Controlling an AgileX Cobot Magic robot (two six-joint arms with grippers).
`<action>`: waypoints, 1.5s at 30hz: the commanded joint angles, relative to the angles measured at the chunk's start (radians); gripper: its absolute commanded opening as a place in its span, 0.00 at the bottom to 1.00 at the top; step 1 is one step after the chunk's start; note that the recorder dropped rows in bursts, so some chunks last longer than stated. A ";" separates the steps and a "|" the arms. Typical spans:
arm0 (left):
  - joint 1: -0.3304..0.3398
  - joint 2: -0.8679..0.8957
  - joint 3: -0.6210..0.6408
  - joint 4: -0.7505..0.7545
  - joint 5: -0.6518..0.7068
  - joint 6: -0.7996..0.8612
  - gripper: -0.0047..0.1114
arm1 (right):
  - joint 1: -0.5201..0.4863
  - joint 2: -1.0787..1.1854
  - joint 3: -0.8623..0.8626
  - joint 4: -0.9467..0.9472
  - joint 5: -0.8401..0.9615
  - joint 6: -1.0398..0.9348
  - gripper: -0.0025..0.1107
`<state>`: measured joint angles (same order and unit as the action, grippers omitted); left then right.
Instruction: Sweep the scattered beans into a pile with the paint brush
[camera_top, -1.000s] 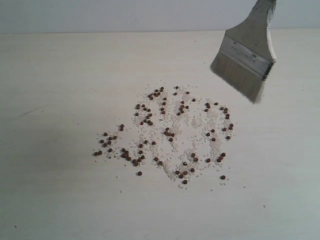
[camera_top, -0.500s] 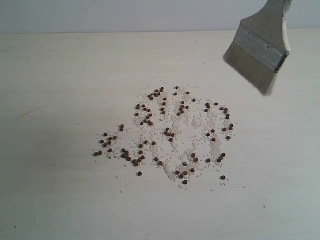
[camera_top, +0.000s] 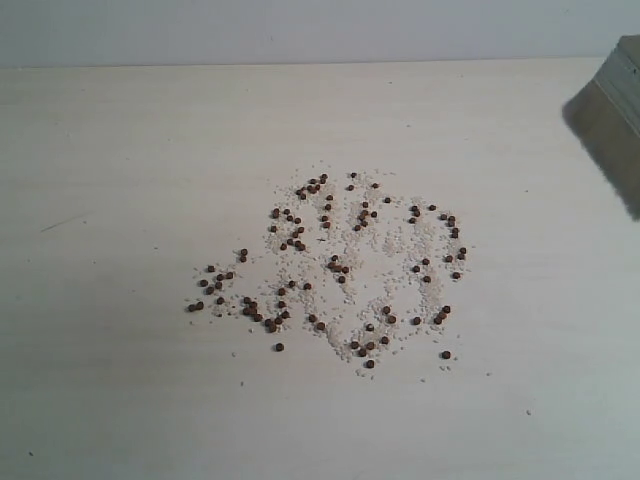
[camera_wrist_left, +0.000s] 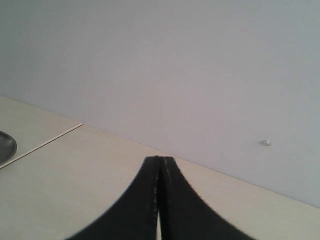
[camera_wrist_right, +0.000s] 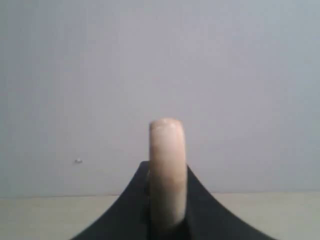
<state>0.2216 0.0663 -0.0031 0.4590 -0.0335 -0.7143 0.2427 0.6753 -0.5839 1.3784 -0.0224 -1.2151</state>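
Note:
The dark reddish-brown beans (camera_top: 330, 265) lie scattered among whitish grains over the middle of the pale table (camera_top: 120, 380), spread loosely with no compact pile. The paint brush (camera_top: 612, 130) shows only as blurred pale bristles and a bit of ferrule at the right edge of the exterior view, raised above the table. My right gripper (camera_wrist_right: 167, 172) is shut on the brush's light wooden handle (camera_wrist_right: 167, 165), whose rounded end sticks out past the fingertips. My left gripper (camera_wrist_left: 160, 161) is shut on nothing, away from the beans.
A round metal dish (camera_wrist_left: 6, 146) sits at the edge of the left wrist view, beyond a seam in the tabletop. A plain grey wall (camera_top: 300, 30) runs behind the table.
The brush has swung up and to the right, from above the scatter's far right side to nearly out of the exterior view. The beans have not moved.

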 joint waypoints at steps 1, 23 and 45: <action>-0.001 -0.006 0.003 0.002 0.000 0.004 0.04 | 0.002 -0.057 0.104 0.014 0.000 0.040 0.02; -0.001 -0.006 0.003 0.002 0.000 0.004 0.04 | 0.002 0.384 -0.261 -1.830 0.571 1.705 0.02; -0.001 -0.006 0.003 0.002 0.000 0.004 0.04 | 0.002 0.407 -0.096 -3.062 0.060 2.898 0.02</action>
<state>0.2216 0.0663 -0.0031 0.4608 -0.0335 -0.7124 0.2437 1.0828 -0.6712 -1.6131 -0.0544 1.7118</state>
